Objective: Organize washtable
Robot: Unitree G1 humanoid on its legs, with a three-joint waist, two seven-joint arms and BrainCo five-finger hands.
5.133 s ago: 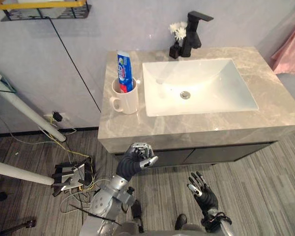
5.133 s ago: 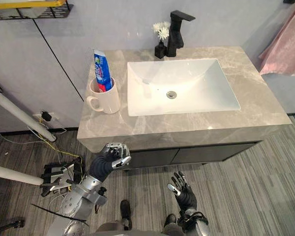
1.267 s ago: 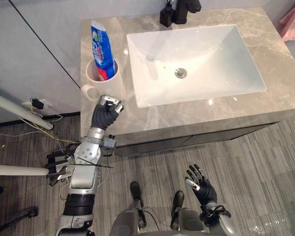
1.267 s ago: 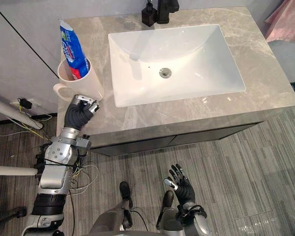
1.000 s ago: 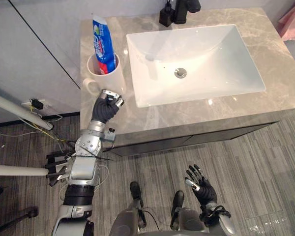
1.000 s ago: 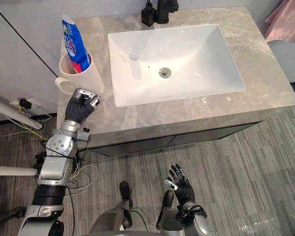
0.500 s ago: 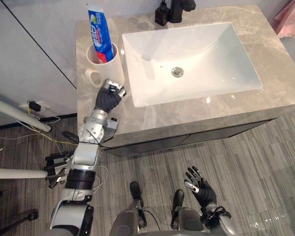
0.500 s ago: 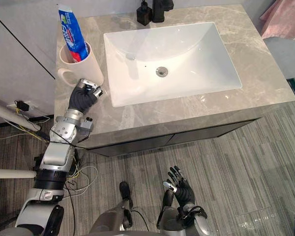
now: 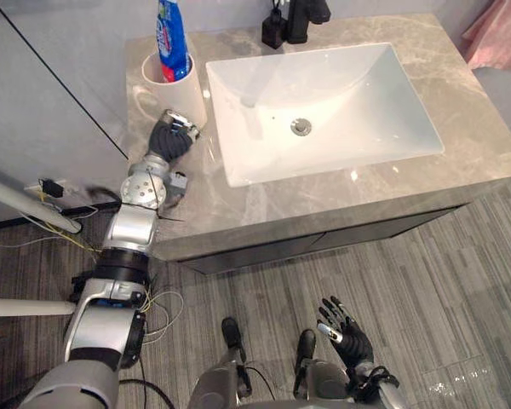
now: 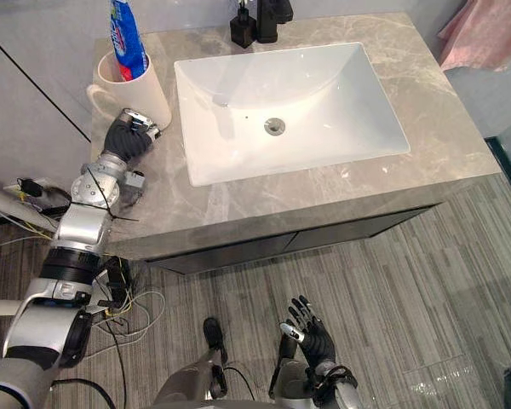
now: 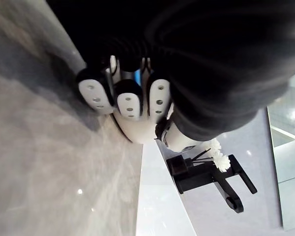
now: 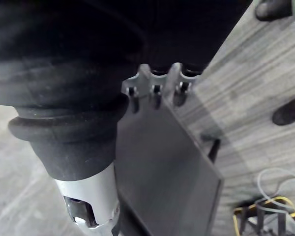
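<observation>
Grey marbled counter [image 9: 324, 200] was seen across the upper part of the frame, with a white sink [image 9: 358, 128] sunk into the middle of it. Over in the counter's upper left corner a white mug [image 9: 186, 94] was parked, with a blue and red toothpaste tube [image 9: 172, 34] stood upright in it. The left hand [image 9: 170, 135] was spotted right below the mug, fingers curled into an empty fist. Its knuckles were just beside the mug wall, though actual contact couldn't be told for sure. A black faucet [image 9: 305, 10] and a small black vase [image 9: 272, 32] were lined up behind the sink. The right hand [image 9: 345, 332] was held low at the bottom centre over the wood-look floor [image 9: 460, 281], fingers spread.
</observation>
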